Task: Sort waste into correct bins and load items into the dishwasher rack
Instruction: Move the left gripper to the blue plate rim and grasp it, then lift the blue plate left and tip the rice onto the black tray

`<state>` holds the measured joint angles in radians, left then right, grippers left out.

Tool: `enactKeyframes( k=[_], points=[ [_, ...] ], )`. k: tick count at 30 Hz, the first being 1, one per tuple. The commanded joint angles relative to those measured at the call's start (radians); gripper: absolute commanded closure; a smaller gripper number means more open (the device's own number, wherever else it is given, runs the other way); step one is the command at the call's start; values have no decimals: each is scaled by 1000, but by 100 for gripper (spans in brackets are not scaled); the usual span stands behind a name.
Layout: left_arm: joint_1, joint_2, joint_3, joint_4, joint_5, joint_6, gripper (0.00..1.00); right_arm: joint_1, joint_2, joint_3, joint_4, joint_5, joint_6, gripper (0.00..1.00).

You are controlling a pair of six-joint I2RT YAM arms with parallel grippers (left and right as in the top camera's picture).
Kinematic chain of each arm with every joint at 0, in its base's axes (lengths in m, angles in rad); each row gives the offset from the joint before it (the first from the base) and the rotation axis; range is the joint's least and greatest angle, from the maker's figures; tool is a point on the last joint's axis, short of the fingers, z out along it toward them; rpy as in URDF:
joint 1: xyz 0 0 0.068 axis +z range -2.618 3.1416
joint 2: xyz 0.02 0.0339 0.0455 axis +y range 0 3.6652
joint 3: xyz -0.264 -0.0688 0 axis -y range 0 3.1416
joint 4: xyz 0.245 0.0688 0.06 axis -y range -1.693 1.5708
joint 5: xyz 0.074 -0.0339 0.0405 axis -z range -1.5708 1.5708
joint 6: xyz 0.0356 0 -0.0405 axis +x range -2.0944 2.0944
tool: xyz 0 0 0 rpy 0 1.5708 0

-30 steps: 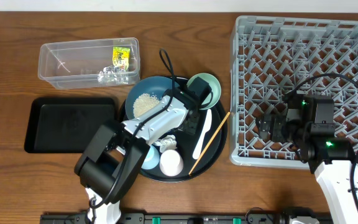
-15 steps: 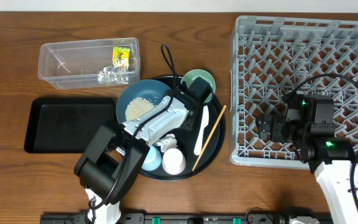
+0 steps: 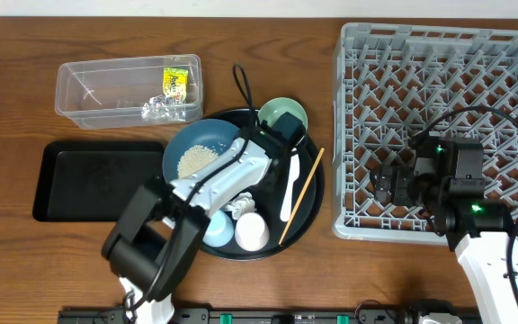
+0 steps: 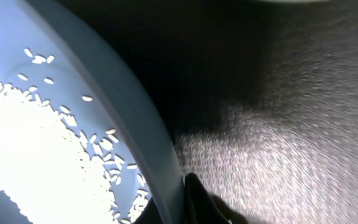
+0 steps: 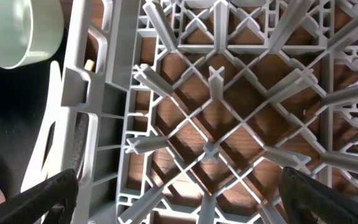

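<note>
My left gripper (image 3: 242, 144) is shut on the right rim of the dark blue bowl (image 3: 196, 148), which holds loose rice (image 3: 192, 162). In the left wrist view the fingers (image 4: 182, 199) pinch the bowl rim (image 4: 123, 106) beside the rice (image 4: 30, 149). The mint-green bowl (image 3: 281, 114), white knife (image 3: 290, 184), chopstick (image 3: 302, 196), pale blue cup (image 3: 214, 227) and pinkish cup (image 3: 250, 234) sit on the round black tray (image 3: 308, 216). My right gripper (image 3: 383, 189) is open and empty over the grey rack (image 3: 439, 54), near its left wall (image 5: 92, 124).
The clear tub (image 3: 129, 88) at the back left holds the yellow-green wrapper (image 3: 175, 83) and crumpled scraps (image 3: 162, 110). The shallow black rectangular tray (image 3: 97, 180) lies left of the round tray. A whitish scrap (image 3: 241, 207) lies by the cups.
My left gripper has drawn the dark blue bowl leftward, over the round tray's left edge. The round tray and its contents shifted slightly left. The right arm has not moved.
</note>
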<state>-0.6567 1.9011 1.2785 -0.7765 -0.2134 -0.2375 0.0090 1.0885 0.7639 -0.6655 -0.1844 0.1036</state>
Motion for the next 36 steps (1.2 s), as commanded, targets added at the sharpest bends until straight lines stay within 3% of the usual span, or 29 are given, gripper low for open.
enactKeyframes(
  k=[1,14,26,36],
  points=[
    [5,-90,31,-8,-24,24,94,5,-2,19,-1,-8,16,1],
    [73,-339,31,-62,-13,-26,94,5,-2,19,-1,-8,16,1],
    [399,-426,30,-132,314,-24,94,5,-2,19,-5,-8,16,1],
    [724,-425,12,-130,633,108,94,5,-2,19,-6,-8,16,1]
  ],
)
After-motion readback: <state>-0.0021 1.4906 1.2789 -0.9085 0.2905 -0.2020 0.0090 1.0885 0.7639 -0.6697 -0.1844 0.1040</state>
